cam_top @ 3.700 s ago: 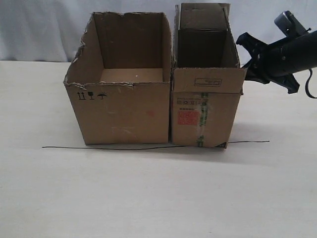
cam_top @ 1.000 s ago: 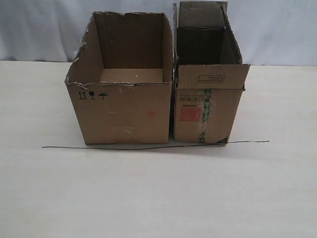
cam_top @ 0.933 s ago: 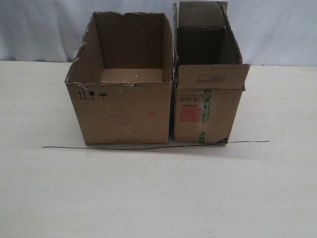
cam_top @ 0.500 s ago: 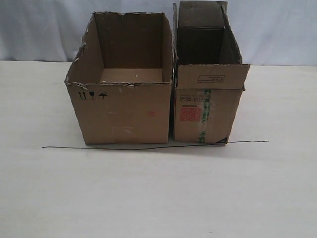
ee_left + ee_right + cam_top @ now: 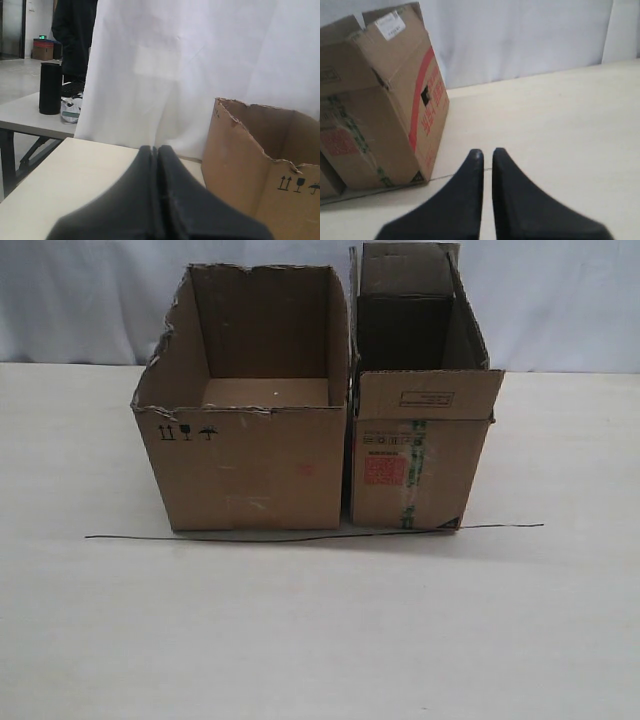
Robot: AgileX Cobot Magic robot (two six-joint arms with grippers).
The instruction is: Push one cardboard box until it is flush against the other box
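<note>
The cardboard box [image 5: 420,470], narrow and tall with a red label and a green tape stripe, stands right of the other box [image 5: 250,470], which is wider with a torn rim. They sit side by side with only a thin dark seam between them. Neither gripper shows in the exterior view. In the left wrist view my left gripper [image 5: 155,148] is shut and empty, with the other box [image 5: 260,170] off to one side. In the right wrist view my right gripper [image 5: 487,151] has its fingers almost together, holds nothing, and is well clear of the cardboard box [image 5: 380,100].
A thin black wire [image 5: 300,537] lies along the table in front of both boxes. A white curtain [image 5: 560,300] hangs behind them. Bare table [image 5: 320,640] spreads in front and to both sides. A second table with a dark cylinder [image 5: 50,88] stands beyond the curtain.
The right arm, which hung beside the cardboard box's right flap 3.7 s ago, has left the exterior view. Nothing in that view has moved in the last second.
</note>
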